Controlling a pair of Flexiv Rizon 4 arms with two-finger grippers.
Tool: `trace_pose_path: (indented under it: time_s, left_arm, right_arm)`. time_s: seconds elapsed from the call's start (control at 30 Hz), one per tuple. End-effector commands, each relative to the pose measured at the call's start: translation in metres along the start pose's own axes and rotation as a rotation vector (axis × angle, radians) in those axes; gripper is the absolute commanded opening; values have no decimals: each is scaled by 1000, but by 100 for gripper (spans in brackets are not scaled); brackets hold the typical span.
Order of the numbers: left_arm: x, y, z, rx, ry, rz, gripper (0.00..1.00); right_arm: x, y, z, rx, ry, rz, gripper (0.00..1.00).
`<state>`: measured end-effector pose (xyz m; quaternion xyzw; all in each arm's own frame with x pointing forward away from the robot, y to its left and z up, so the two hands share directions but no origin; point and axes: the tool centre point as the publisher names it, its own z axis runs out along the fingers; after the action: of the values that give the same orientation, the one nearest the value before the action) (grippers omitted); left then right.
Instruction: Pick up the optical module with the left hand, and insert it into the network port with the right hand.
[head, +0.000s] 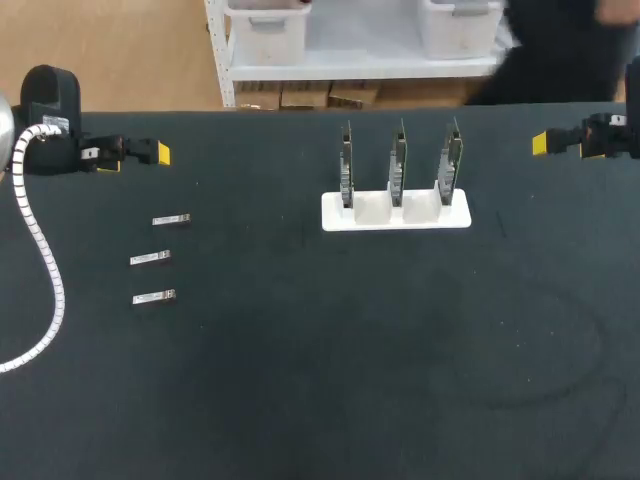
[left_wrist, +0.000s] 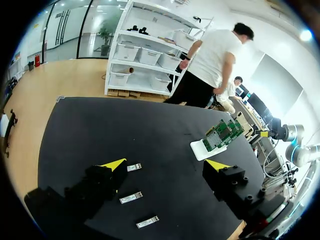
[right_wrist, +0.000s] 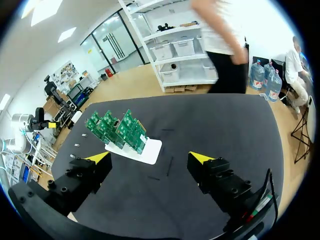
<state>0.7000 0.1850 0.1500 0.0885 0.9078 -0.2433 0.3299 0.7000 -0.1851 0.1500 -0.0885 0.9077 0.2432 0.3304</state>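
Left gripper (left_wrist: 166, 164) spread wide and empty, right gripper (right_wrist: 149, 157) likewise, over the black table (head: 300, 380). White stand (head: 395, 214) holds three upright cards (head: 398, 165). Three optical modules (head: 150, 259) lie flat near the left gripper, long axes left-to-right (labels too small to read).

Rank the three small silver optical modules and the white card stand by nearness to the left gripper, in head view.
1. Far silver module, row end toward left gripper.
2. Middle silver module.
3. Near silver module, robot-side.
4. White card stand, mid-table.
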Motion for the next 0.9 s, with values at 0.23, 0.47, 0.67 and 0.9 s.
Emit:
trace_pose_path:
  time_s: [0.23, 0.47, 0.67, 0.9]
  left_arm:
    - [0, 0, 0, 0, 0, 0, 100]
    - [0, 0, 0, 0, 0, 0, 100]
    - [0, 0, 0, 0, 0, 0, 100]
    - [0, 0, 0, 0, 0, 0, 100]
  right_arm:
    - [0, 0, 0, 0, 0, 0, 100]
    - [0, 0, 0, 0, 0, 0, 100]
    - [0, 0, 0, 0, 0, 0, 100]
    - [0, 0, 0, 0, 0, 0, 100]
